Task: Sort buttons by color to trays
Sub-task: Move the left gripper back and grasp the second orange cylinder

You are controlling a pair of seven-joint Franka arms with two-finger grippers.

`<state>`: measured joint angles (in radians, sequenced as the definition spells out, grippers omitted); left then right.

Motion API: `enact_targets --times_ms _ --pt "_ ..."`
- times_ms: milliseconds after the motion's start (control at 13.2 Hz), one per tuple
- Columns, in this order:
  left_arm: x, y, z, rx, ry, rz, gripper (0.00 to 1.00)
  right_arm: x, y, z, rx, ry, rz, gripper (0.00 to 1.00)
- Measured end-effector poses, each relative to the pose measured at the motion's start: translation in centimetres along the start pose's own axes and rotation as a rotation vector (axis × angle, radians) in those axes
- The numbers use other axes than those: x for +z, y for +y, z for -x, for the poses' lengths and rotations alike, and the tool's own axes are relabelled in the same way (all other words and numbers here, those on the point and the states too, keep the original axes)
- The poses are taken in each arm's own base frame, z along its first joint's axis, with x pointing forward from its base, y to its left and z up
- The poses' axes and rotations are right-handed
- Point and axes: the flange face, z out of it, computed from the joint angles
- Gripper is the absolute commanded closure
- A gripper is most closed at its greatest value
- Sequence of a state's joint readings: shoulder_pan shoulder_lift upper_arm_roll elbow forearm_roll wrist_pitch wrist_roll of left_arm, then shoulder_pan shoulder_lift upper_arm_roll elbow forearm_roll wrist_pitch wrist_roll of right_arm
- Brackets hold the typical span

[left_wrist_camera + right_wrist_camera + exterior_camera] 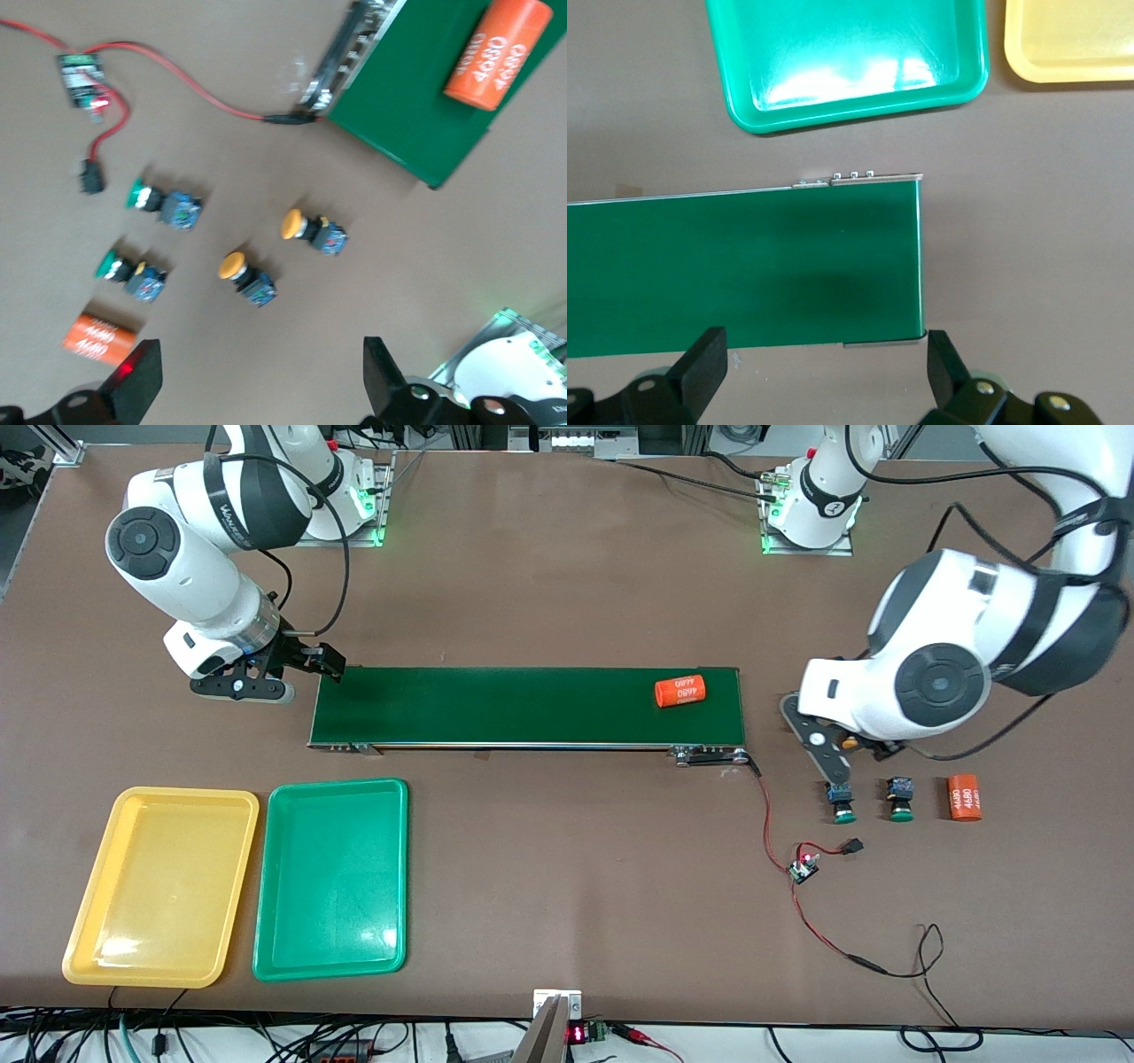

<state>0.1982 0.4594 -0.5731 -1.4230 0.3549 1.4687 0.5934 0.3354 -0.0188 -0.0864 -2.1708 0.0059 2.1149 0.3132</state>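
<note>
The left gripper (257,376) hangs with its black fingers spread wide and empty over the four small push-button switches at the left arm's end of the table; under it, in its wrist view, lie the two green-capped buttons (146,197) (131,273) and the two yellow-orange-capped buttons (245,277) (314,231), all on their sides on the brown table (567,868) and just apart from one another. The right gripper (824,376) waits, jaws equally wide and empty, over the end of the long dark-green conveyor belt (523,707) nearest the right arm. The shallow yellow plastic tray (84,948) and the shallow green plastic tray (394,797) lie side by side near that end, both with nothing in them, so no sorting is done yet. The risks, as I judge them: the buttons lie close, so fingers descending on one could nudge its neighbour or clip two at once; a round cap may roll or twist out of a grip taken across it and not across the block body; the orange cylinder with white print (99,337) beside the green pair could be mistaken for a target; and the thin red wire (771,815) and small circuit board (803,868) near them could snag. A second orange cylinder (680,691) rests on the belt. In the front view the left arm covers both yellow-orange buttons, and only the green ones (842,801) (901,797) show.
</note>
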Motion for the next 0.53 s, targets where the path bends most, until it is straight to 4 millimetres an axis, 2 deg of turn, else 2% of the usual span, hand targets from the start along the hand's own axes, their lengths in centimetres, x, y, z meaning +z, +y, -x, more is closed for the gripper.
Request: enact_targets --times_ms 227,529 --pt "0.0 -4.6 2.1 -0.096 0.023 -0.002 0.00 0.0 -0.6 -0.3 -0.009 0.029 -0.008 0.00" --pt "2.6 -10.9 6.2 -0.224 0.032 0.021 0.00 0.5 -2.2 -0.5 -0.037 0.072 -0.021 0.00"
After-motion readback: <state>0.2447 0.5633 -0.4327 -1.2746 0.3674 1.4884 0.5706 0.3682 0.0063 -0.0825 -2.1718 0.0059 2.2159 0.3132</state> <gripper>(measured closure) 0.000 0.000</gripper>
